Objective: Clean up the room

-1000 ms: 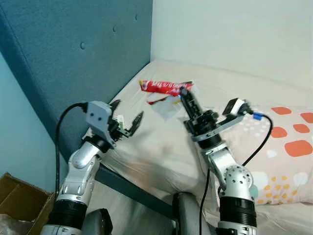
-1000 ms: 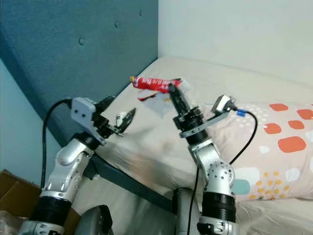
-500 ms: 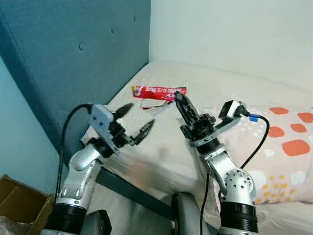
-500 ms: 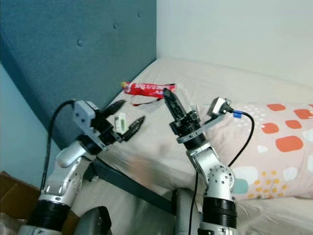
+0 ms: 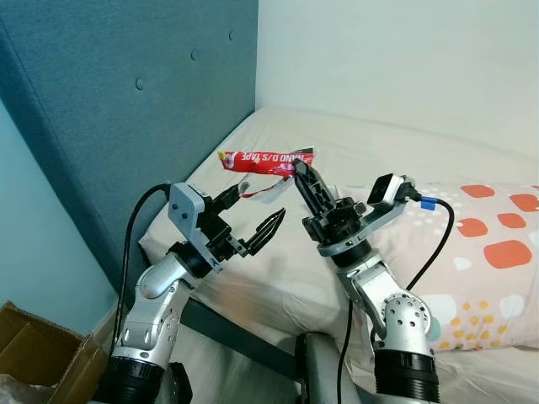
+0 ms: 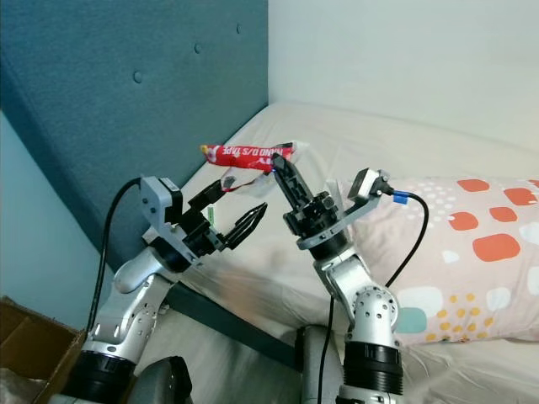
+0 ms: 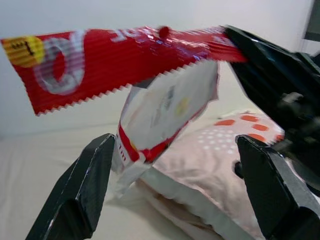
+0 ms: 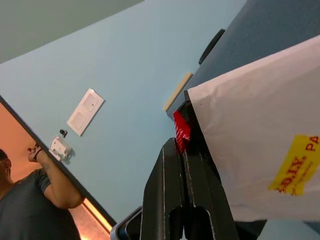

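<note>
Right claw [image 5: 300,167], centre of the left eye frame: fingers pressed together on the end of a red wrapper [image 5: 265,158], which sticks out to the left, held in the air above the bed [image 5: 354,143]. I see a torn white packet [image 5: 268,187] hanging just below the wrapper, near the fingertips; I cannot tell whether it is pinched too or only attached. In the right wrist view the two fingers [image 8: 182,170] meet with a sliver of red between them and the white packet [image 8: 260,150] alongside.

Left claw [image 5: 251,216], lower and left of centre: fingers spread wide apart, holding nothing, pointed up toward the wrapper and just short of it. Left wrist view confirms: both black fingers [image 7: 85,185] flank the frame, wrapper [image 7: 100,62] and packet [image 7: 165,112] between and beyond them, not touching.

Patterned pillow [image 5: 484,252] at right on the bed. Blue headboard [image 5: 126,109] fills upper left. Cardboard box [image 5: 38,353] at bottom left corner. A person [image 8: 35,195] stands at lower left of the right wrist view.
</note>
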Controlling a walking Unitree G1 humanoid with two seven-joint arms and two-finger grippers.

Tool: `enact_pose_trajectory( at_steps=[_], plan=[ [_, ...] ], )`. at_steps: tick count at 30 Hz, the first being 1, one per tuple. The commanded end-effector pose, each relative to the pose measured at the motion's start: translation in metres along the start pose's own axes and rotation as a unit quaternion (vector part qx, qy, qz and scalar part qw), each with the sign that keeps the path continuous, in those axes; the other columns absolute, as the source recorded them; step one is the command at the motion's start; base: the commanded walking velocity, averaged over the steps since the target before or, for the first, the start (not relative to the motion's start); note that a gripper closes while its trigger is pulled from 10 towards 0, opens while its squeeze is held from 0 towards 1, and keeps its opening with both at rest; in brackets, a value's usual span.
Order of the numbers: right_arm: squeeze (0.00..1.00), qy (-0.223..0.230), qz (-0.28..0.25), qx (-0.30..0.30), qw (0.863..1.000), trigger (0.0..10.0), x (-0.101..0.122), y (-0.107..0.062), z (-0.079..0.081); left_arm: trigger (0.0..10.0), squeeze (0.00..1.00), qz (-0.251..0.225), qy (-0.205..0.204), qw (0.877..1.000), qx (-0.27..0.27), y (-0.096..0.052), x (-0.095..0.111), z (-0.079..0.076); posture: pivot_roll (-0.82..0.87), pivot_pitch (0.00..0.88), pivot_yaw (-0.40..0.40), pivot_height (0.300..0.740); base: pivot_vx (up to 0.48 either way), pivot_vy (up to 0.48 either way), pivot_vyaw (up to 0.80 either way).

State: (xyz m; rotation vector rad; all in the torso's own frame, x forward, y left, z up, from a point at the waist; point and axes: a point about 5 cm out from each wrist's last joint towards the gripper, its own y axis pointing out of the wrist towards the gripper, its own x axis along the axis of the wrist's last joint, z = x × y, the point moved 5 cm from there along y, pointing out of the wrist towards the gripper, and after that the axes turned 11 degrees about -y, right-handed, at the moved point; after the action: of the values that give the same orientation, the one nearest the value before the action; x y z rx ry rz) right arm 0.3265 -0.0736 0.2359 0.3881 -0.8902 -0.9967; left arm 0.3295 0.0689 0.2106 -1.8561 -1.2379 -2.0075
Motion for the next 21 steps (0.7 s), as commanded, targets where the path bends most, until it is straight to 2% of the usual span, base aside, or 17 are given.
enact_pose_trajectory(
  at_steps=[1,4,13,14,21],
  plan=[
    [0.0,0.008,0.002,0.007,1.0,0.0,-0.0028,-0.0002,0.0049,10.0,0.0,-0.004,0.008,1.0,0.025,0.0045,-0.0034,0.0054,-0.11,0.076,-0.058,0.555,0.0,0.0,0.0],
    [0.0,0.013,0.004,0.009,1.0,0.0,-0.0053,-0.0007,0.006,10.0,0.0,-0.014,0.004,0.999,0.043,0.0067,-0.0032,0.0095,-0.11,0.076,-0.057,0.555,0.0,0.0,0.0],
    [0.0,0.018,0.003,0.009,1.0,0.0,-0.0071,-0.0014,0.0063,10.0,0.0,-0.024,-0.017,0.999,0.031,0.0129,-0.0022,0.0037,-0.11,0.074,-0.056,0.555,0.0,0.0,0.0],
    [0.0,0.018,0.003,0.01,1.0,0.0,-0.0075,-0.0008,0.0064,0.0,0.0,-0.026,-0.022,0.999,0.03,0.0135,-0.0027,0.0026,-0.11,0.074,-0.056,0.555,0.0,0.0,0.0],
    [0.0,0.019,0.001,0.011,1.0,0.0,-0.0084,0.0008,0.0064,0.0,0.0,-0.031,-0.026,0.999,0.034,0.0145,-0.0022,0.0032,-0.11,0.073,-0.056,0.555,0.0,0.0,0.0]
  ],
)
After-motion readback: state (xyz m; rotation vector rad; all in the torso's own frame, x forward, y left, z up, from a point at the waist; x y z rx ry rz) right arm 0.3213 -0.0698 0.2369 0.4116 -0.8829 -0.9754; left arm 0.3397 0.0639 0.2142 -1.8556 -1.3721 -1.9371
